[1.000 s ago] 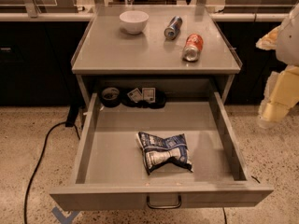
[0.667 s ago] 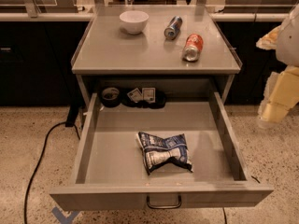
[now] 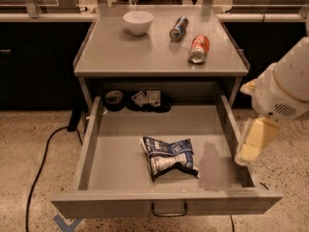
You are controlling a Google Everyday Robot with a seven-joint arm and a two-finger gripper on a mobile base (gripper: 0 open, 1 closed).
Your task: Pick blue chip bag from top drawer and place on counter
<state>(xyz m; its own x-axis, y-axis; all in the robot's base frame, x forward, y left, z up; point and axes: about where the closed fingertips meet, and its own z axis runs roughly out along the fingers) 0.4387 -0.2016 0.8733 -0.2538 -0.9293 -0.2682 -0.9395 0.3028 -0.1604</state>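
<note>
The blue chip bag lies crumpled, dark blue and white, on the floor of the open top drawer, a little right of centre and towards the front. The drawer's loop handle shows on its front. The counter is the grey cabinet top above it. My gripper, cream-coloured under a white arm, hangs at the drawer's right wall, to the right of the bag and apart from it. It holds nothing.
On the counter are a white bowl, a blue-silver can and an orange can, both lying down. A tape roll and small packets sit at the drawer's back. A black cable runs on the floor at left.
My arm and gripper have moved left and down, from beside the cabinet to the drawer's right wall. The bag and the counter objects have not moved.
</note>
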